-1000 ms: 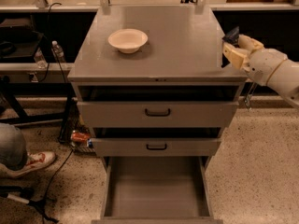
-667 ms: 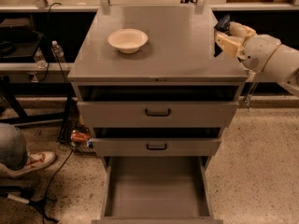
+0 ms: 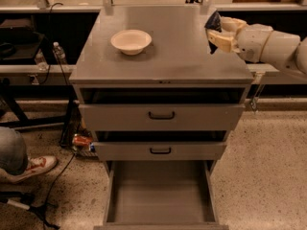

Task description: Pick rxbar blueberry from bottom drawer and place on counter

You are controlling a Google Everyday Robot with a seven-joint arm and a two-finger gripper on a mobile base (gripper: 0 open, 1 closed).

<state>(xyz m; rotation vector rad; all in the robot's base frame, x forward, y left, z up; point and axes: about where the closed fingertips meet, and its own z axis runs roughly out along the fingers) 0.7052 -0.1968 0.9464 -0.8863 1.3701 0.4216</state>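
Observation:
My gripper (image 3: 217,30) hangs over the right side of the counter (image 3: 163,51), reaching in from the right. It is shut on the rxbar blueberry (image 3: 213,21), a small dark bar that sticks up between the cream fingers (image 3: 220,40), above the counter's surface. The bottom drawer (image 3: 160,195) is pulled fully out at the front of the cabinet and its grey floor shows nothing in it.
A cream bowl (image 3: 131,40) stands on the counter's left rear part. The two upper drawers (image 3: 161,115) with black handles are slightly open. A person's leg and shoe (image 3: 29,166) are at the lower left, with cables on the floor. Shelving and a bottle (image 3: 59,55) stand at the left.
My gripper has moved left and toward the back, from beside the counter's right edge to over its right side, still holding the bar.

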